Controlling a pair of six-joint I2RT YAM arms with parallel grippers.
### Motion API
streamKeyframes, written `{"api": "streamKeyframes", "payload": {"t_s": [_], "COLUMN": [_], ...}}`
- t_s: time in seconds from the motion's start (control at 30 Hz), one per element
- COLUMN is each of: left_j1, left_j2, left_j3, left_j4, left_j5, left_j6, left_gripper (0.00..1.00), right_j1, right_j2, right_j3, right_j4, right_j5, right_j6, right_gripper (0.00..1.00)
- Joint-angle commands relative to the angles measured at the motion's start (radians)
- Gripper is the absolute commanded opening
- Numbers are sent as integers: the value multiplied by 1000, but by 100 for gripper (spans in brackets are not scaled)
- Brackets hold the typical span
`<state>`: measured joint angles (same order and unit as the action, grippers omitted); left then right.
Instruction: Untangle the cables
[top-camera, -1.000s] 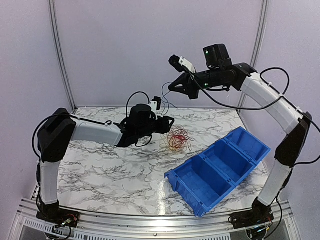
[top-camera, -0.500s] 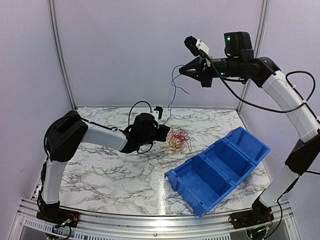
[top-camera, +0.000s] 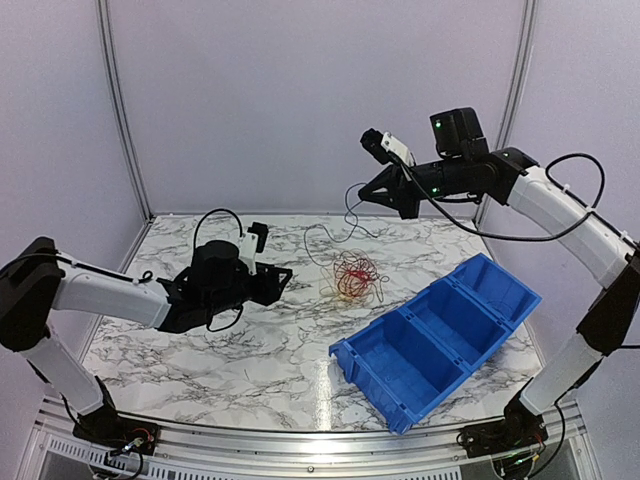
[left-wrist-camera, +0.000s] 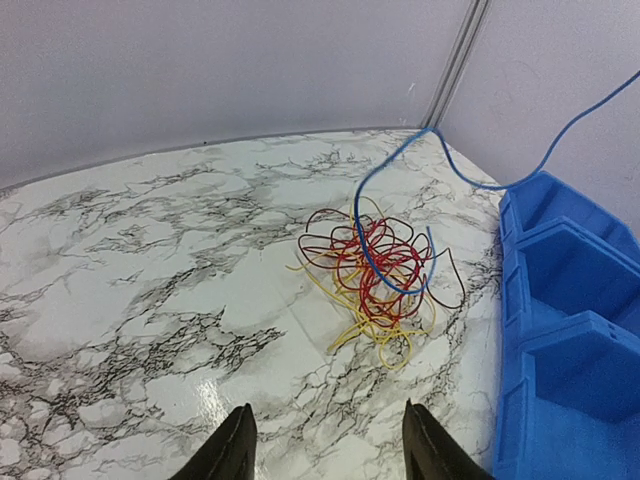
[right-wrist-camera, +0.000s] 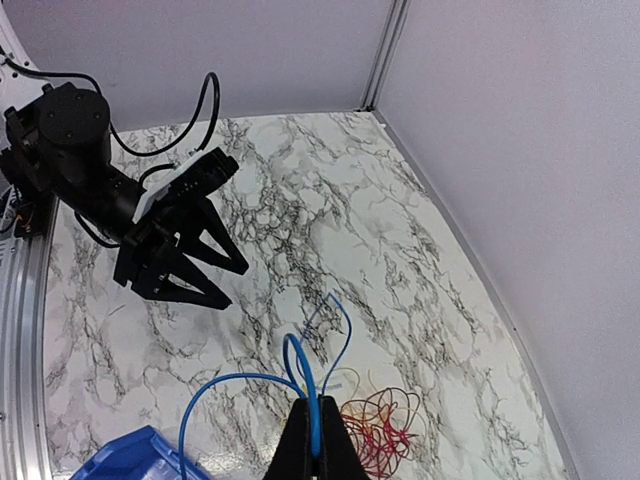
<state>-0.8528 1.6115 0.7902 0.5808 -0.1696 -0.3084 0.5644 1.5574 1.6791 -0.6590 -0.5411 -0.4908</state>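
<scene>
The cables lie in a tangle (top-camera: 353, 275) of red, orange and dark thin wires on the marble table, also seen in the left wrist view (left-wrist-camera: 375, 265) and the right wrist view (right-wrist-camera: 385, 432). My right gripper (top-camera: 362, 193) is raised above and behind the tangle and is shut (right-wrist-camera: 316, 432) on a blue cable (right-wrist-camera: 300, 370). That cable hangs in loops (top-camera: 348, 208) and one end still runs down into the tangle (left-wrist-camera: 365, 235). My left gripper (top-camera: 278, 282) is open and empty, low over the table left of the tangle (left-wrist-camera: 325, 455), (right-wrist-camera: 237, 287).
A blue bin with three compartments (top-camera: 440, 335) stands on the table right of the tangle, also visible in the left wrist view (left-wrist-camera: 570, 330). Grey walls close the table at the back and sides.
My left gripper has drawn back left and nearer, away from the tangle. My right gripper first rose, then came down a little, still holding the blue cable.
</scene>
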Motion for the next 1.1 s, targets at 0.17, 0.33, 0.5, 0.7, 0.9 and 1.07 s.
{"api": "streamKeyframes", "payload": {"t_s": [0.17, 0.33, 0.5, 0.7, 0.9, 1.07], "left_j1": [-25, -25, -18, 0, 3, 3], "left_j2": [-174, -131, -45, 32, 210, 308], "left_j3": [-109, -68, 13, 64, 204, 235], "left_j4": [-17, -19, -23, -25, -15, 96], "left_j5": [-37, 10, 100, 103, 274, 334], "left_j6": [-1, -151, -285, -378, -398, -433], "left_gripper": [58, 64, 69, 69, 57, 40], "right_j1": [14, 35, 49, 54, 55, 56], "right_j2": [37, 37, 38, 36, 30, 22], "right_j3": [-1, -22, -35, -43, -58, -63], "right_j4": [74, 78, 76, 69, 71, 73], "right_j5": [-161, -164, -186, -205, -215, -207], "right_j6": [69, 71, 67, 66, 67, 69], "right_gripper": [0, 0, 0, 0, 0, 0]}}
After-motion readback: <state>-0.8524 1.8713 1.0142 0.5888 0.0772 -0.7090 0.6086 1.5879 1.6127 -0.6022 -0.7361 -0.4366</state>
